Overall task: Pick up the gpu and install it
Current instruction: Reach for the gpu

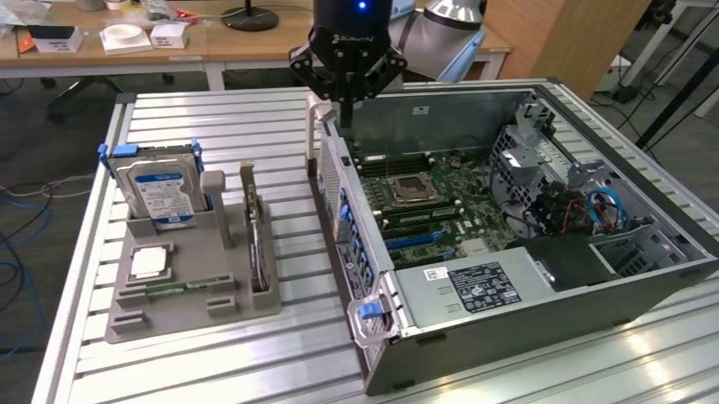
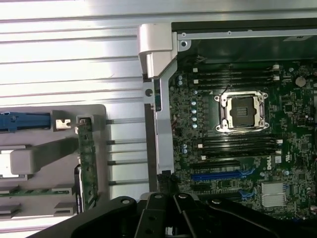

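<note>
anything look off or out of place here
Nothing stands out. The gpu stands on edge in the grey holder, the hard drive stands in its own slot, and the computer case lies open on its side. The gripper hangs shut and empty over the case wall.

The case [image 1: 472, 353] is open on top, leaving the motherboard [image 1: 439, 198] accessible from above. Its upright wall [image 1: 337, 202] separates the motherboard from the gpu [image 1: 258, 244]. The hard drive [image 1: 157, 189] stands near the gpu.
</note>
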`<state>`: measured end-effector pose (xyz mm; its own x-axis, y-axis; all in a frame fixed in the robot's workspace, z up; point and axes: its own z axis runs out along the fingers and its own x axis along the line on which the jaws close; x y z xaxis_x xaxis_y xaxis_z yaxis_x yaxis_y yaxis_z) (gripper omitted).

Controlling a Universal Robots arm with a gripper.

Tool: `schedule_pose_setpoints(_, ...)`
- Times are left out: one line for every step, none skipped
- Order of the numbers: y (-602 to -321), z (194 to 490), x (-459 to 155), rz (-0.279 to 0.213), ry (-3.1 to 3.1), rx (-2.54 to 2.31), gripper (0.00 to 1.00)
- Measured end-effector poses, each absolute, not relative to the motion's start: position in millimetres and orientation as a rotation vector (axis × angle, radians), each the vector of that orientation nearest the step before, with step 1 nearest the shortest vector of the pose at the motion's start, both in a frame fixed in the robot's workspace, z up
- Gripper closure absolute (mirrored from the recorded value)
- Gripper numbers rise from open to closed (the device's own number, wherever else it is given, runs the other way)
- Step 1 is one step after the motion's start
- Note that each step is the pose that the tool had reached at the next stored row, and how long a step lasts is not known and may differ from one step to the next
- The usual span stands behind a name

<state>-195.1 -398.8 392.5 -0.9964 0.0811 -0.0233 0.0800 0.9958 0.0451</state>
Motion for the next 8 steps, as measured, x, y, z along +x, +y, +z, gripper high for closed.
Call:
schedule_pose_setpoints(-398.8, 392.4, -196.3, 0.069, 3.113, 0.126, 0.89)
schedule_pose_setpoints(-398.8, 392.4, -197.6, 0.069, 3.113, 0.126, 0.89)
schedule_pose_setpoints(-398.8, 392.4, -198.8, 0.069, 3.113, 0.126, 0.89)
schedule_pose_setpoints(-398.8, 392.4, -200.0, 0.069, 3.113, 0.126, 0.89)
schedule_pose_setpoints(-398.8, 392.4, -201.2, 0.069, 3.113, 0.126, 0.89)
schedule_pose_setpoints(-398.8, 392.4, -202.4, 0.069, 3.113, 0.126, 0.89)
schedule_pose_setpoints(-398.8, 392.4, -203.6, 0.069, 3.113, 0.126, 0.89)
schedule_pose_setpoints(-398.8, 392.4, -204.8, 0.069, 3.113, 0.126, 0.89)
